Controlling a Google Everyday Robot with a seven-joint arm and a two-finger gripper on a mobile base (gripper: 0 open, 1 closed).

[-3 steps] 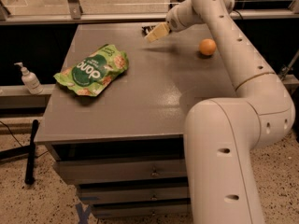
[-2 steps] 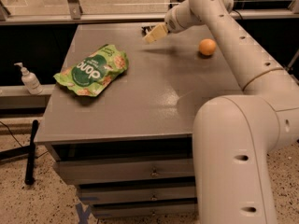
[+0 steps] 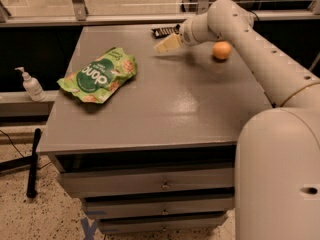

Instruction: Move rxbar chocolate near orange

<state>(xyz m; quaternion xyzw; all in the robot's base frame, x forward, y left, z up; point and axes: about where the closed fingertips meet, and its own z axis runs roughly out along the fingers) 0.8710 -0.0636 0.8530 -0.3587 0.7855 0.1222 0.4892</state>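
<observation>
Grey counter: a flat top that carries all the loose items; its near edge runs across the middle of the view.
Rxbar chocolate: a small black bar lying flat at the far edge of the counter, right of centre, just behind the hand.
Orange: a round fruit resting on the counter to the right of the bar, near it but clearly apart, with the arm passing over the gap between them.
Hand: a pale wedge at the end of the arm, low over the far part of the counter, just in front of the bar and left of the orange. It is fully open and does not grip the bar; whether it touches the bar cannot be told.
Arm: cream-coloured, reaching from the lower right corner up and left across the counter's right side.
Green bag: a large chip bag lying flat on the left half of the counter, well apart from the bar and the orange.
Drawers: stacked under the counter top, each with a small knob.
Pump bottle: white, standing on a ledge to the left of the counter.
</observation>
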